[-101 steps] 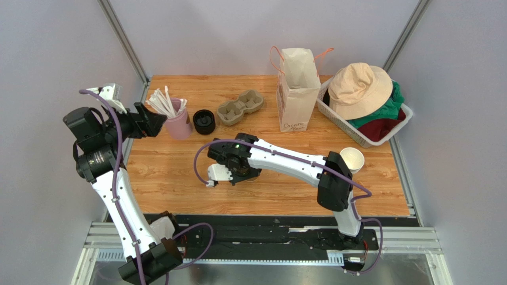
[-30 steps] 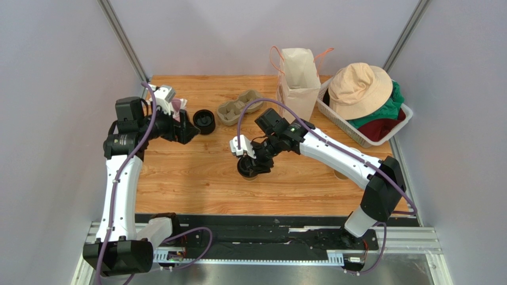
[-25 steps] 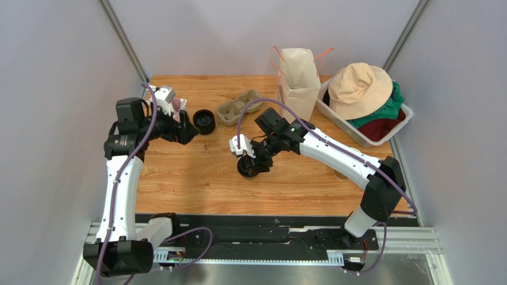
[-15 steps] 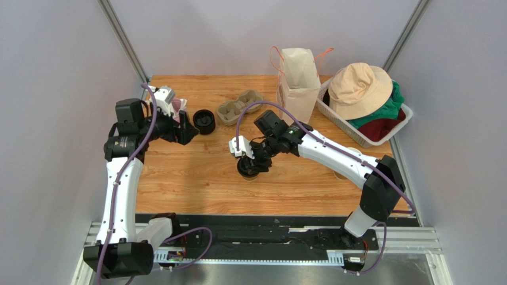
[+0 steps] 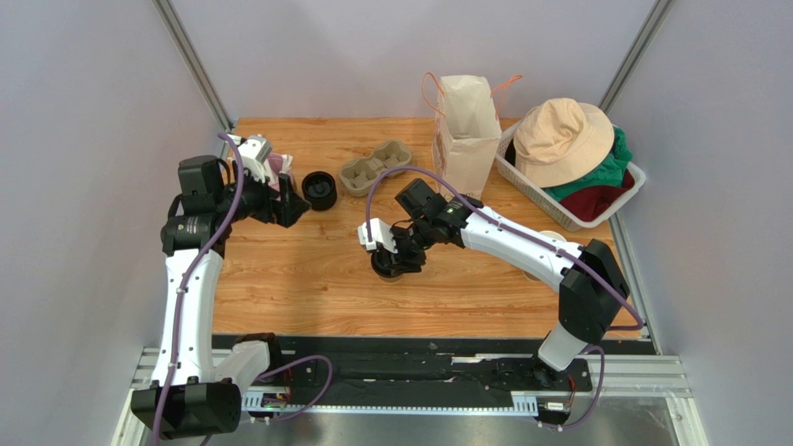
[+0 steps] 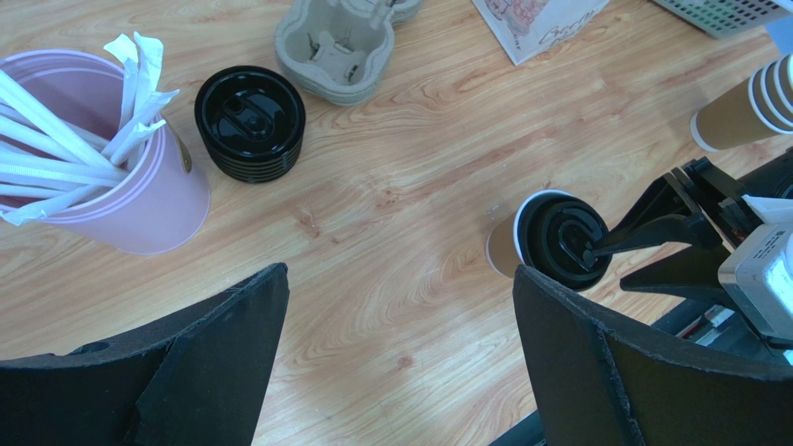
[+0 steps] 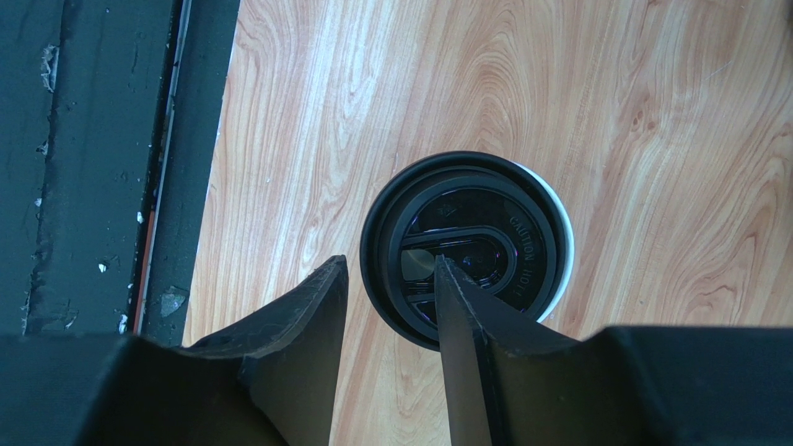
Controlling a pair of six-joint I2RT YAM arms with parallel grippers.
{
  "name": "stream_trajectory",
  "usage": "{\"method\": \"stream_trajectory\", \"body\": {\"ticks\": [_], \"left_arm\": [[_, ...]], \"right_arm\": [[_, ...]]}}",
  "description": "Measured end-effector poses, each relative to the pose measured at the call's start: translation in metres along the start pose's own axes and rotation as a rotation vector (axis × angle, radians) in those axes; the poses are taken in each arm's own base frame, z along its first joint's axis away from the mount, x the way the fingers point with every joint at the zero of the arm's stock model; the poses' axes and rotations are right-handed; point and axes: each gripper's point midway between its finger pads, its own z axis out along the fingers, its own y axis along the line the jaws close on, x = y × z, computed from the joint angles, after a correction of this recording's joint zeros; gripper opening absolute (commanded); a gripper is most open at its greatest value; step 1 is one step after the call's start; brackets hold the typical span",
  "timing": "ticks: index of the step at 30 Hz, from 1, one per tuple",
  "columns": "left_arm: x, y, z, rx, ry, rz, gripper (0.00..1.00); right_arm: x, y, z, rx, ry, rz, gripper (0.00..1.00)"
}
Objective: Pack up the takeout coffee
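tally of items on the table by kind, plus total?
Lidded coffee cup: 1
Stack of lidless cups: 1
Pile of black lids: 1
Pink cup of wrapped straws: 1
Pulp cup carrier: 1
Paper bag: 1
Basket of clothes: 1
Bucket hat: 1
Total: 8

Raised "CAUTION HOT" curves along the coffee's black lid (image 7: 470,228) under the right gripper (image 7: 391,269); the paper bag (image 5: 465,130) handwriting is illegible.

Lab-type robot test cell: plain grey partition walls (image 5: 326,46) w/ metal posts (image 5: 191,60) at far corners of wood counter (image 5: 307,288), black mounting rail (image 5: 419,367) along near edge.
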Motion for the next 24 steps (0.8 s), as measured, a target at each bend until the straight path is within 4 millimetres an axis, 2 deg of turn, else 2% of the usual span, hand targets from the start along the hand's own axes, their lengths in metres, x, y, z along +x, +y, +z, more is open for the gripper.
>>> {"method": "stream_trajectory", "body": {"ticks": [18, 24], "left_arm": [[0.000, 0.002, 0.000, -0.003, -0.007, 0.000, 0.99], [0.000, 0.003, 0.000, -0.004, -0.009, 0.001, 0.99]], "right_arm": [[0.009, -0.006, 0.008, 0.011, 0.027, 0.014, 0.32], [0.009, -0.005, 0.010, 0.011, 0.032, 0.010, 0.24]]}}
